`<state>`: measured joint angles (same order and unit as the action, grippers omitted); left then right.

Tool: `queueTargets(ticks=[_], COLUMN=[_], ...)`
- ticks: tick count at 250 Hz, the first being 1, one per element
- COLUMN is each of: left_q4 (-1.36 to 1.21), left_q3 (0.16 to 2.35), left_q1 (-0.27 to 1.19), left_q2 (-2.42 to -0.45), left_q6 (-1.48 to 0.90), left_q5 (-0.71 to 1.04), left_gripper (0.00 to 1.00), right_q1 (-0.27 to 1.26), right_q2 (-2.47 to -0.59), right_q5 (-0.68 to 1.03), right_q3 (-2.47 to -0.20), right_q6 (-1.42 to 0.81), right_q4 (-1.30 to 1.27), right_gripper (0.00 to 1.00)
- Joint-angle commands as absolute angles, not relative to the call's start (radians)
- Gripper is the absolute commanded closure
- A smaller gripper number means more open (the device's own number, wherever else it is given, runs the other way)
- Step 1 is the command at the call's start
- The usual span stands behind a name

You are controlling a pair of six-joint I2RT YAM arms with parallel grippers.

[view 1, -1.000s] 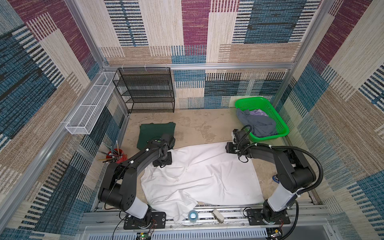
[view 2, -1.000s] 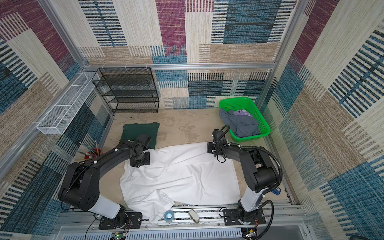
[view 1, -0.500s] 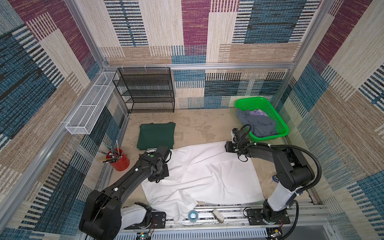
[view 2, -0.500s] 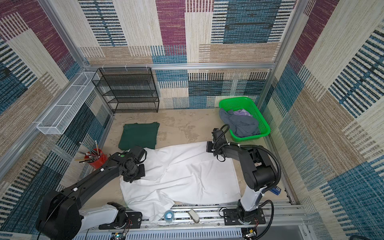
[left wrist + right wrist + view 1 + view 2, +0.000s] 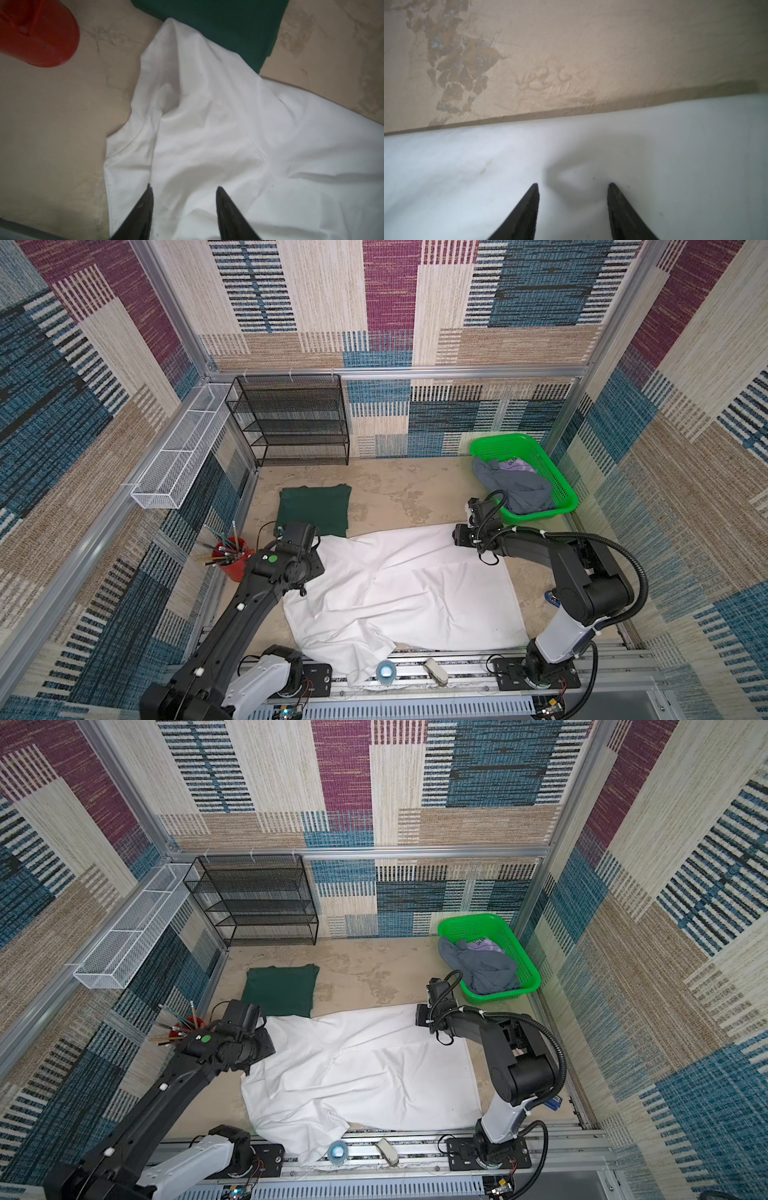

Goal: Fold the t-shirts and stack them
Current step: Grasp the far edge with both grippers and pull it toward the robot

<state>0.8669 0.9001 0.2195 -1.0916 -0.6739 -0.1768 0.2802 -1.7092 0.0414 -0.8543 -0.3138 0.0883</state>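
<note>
Your left claw [image 5: 183, 186] hangs half open over the white t-shirt [image 5: 399, 589], gripping nothing. Your right claw [image 5: 573, 183] is half open at its far edge, with cloth smooth beneath the tips. The folded green t-shirt [image 5: 313, 510] touches the white one's corner, and the red pencil cup [image 5: 232, 566] stands near it. The grey t-shirt [image 5: 519, 489] is crumpled in the basket [image 5: 561, 493] beyond.

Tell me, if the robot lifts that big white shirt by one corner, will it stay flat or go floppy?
Probably floppy: the white shirt lies in soft wrinkles and drapes over the front rail. Lifted by one corner, most would likely sag and drag, since it spreads wide over the table.
</note>
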Motion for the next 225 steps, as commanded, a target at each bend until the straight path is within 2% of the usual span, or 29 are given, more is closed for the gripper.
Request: queueTargets(ticks=[1, 24, 81, 192, 199, 225], left_q4=[0.671, 0.586, 0.515, 0.504, 0.500, 0.473], left_q3=[0.956, 1.014, 1.114, 1.084, 1.083, 1.075], left_q1=[0.119, 0.056, 0.005, -0.007, -0.011, -0.023], left_q2=[-1.231, -1.372, -1.635, -1.720, -1.725, -1.715], left_q6=[-0.547, -0.540, -0.550, -0.575, -0.572, -0.557], left_q5=[-0.143, -0.095, -0.029, -0.091, -0.096, -0.083], left_gripper=[0.50, 0.52, 0.58, 0.61, 0.65, 0.91], right_q1=[0.279, 0.279, 0.279, 0.279, 0.279, 0.279], right_q2=[-1.706, -1.703, -1.710, -1.732, -1.730, -1.723], right_q5=[0.032, 0.033, 0.049, 0.054, 0.053, 0.048], right_q3=[-0.845, -0.842, -0.835, -0.862, -0.862, -0.859], right_q6=[-0.324, -0.324, -0.322, -0.315, -0.315, -0.316], right_q4=[0.204, 0.204, 0.200, 0.215, 0.216, 0.218], right_gripper=[0.45, 0.45, 0.45, 0.46, 0.46, 0.46])
